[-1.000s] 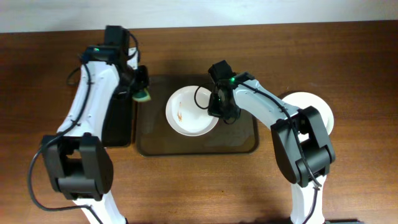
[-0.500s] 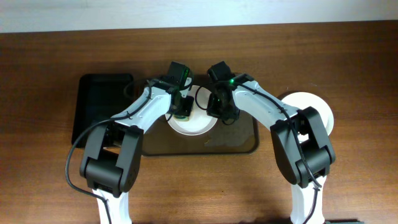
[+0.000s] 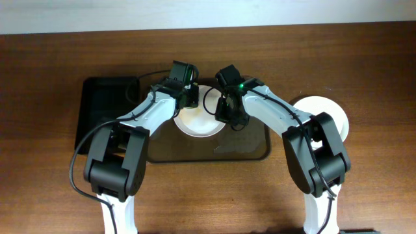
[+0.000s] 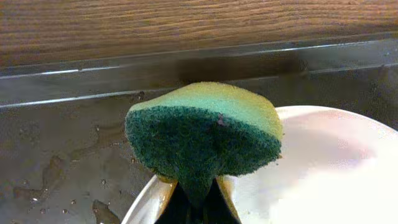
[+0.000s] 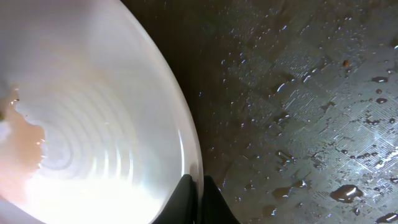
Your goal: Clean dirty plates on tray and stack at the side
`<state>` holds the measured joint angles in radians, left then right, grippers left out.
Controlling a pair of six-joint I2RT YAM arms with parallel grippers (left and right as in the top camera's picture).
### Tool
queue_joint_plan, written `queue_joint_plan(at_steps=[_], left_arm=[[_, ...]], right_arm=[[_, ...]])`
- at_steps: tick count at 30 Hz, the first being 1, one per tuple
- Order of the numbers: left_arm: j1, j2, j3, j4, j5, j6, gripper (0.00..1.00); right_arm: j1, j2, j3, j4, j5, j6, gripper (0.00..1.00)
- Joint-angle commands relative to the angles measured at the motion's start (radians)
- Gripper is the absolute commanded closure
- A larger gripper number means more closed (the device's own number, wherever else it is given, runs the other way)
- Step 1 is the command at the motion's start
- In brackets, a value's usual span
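On the table (image 3: 377,65), the large tray (image 3: 247,146) lies at the middle with a plate (image 3: 195,123) on it near its back edge (a sponge (image 4: 205,134) sits over that plate's back-left rim), the smaller tray (image 3: 97,110) just beside its left edge and another plate (image 3: 315,104) off its right edge.

Seen from above, the left arm (image 3: 146,112) and right arm (image 3: 273,107) cover the far rim of the plate (image 3: 198,125) on the tray (image 3: 250,148). The sponge (image 4: 205,134) is held between the tips of the left tool (image 4: 196,205). The right tool (image 5: 198,199) is cut off by the bottom edge. How many plates make up the white pile (image 3: 333,107) on the worktop (image 3: 370,52) cannot be told, and the right arm overlaps it.
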<state>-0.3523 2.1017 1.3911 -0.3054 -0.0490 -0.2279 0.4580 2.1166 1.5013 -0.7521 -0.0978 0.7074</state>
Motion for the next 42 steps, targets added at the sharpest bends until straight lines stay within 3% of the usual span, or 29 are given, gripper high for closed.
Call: queue_joint_plan(at_steps=[1,3,6,7,9,13,16,21,24,27,32,34,37,42], left_arm=[[0.009,0.024,-0.007,-0.063,-0.028,0.027,0.99],[0.009,0.024,-0.006,-0.175,0.079,0.113,0.99],[0.027,0.024,0.067,-0.435,0.308,0.140,0.99],[0.047,0.024,0.104,-0.480,0.414,0.172,0.99],[0.093,0.024,0.177,-0.540,0.491,0.177,0.99],[0.235,0.024,0.431,-0.689,0.525,0.181,0.99],[0.363,0.024,0.710,-0.893,0.524,0.181,0.99],[0.461,0.024,0.787,-1.028,0.400,0.229,0.99],[0.459,0.024,0.786,-1.036,0.346,0.229,0.99],[0.457,0.026,0.786,-1.035,0.347,0.229,0.99],[0.457,0.026,0.782,-1.035,0.339,0.229,0.99],[0.457,0.026,0.774,-1.035,0.340,0.229,0.99],[0.457,0.026,0.740,-1.027,0.340,0.229,0.99],[0.457,0.026,0.721,-1.012,0.340,0.229,0.99]], right_arm=[[0.000,0.017,-0.043,-0.019,0.051,-0.011,0.96],[0.000,0.017,-0.043,-0.018,0.051,-0.012,0.96],[0.000,0.017,-0.043,-0.018,0.050,-0.015,0.96],[0.001,0.017,-0.043,-0.018,0.050,-0.015,0.96],[0.001,0.017,-0.044,-0.019,0.050,-0.017,0.96],[0.001,0.017,-0.044,-0.019,0.050,-0.019,0.96],[0.000,0.014,-0.041,-0.016,0.020,-0.051,0.96],[0.002,-0.168,-0.008,-0.059,0.004,-0.185,0.96],[0.029,-0.345,-0.008,-0.131,0.254,-0.185,0.96],[0.149,-0.452,-0.008,-0.229,0.629,-0.183,0.96],[0.435,-0.438,-0.009,-0.319,1.332,-0.069,0.96],[0.501,-0.438,-0.009,-0.318,1.462,-0.070,0.96],[0.504,-0.438,-0.009,-0.318,1.434,-0.058,0.96],[0.316,-0.497,-0.009,-0.338,0.840,0.088,0.96]])
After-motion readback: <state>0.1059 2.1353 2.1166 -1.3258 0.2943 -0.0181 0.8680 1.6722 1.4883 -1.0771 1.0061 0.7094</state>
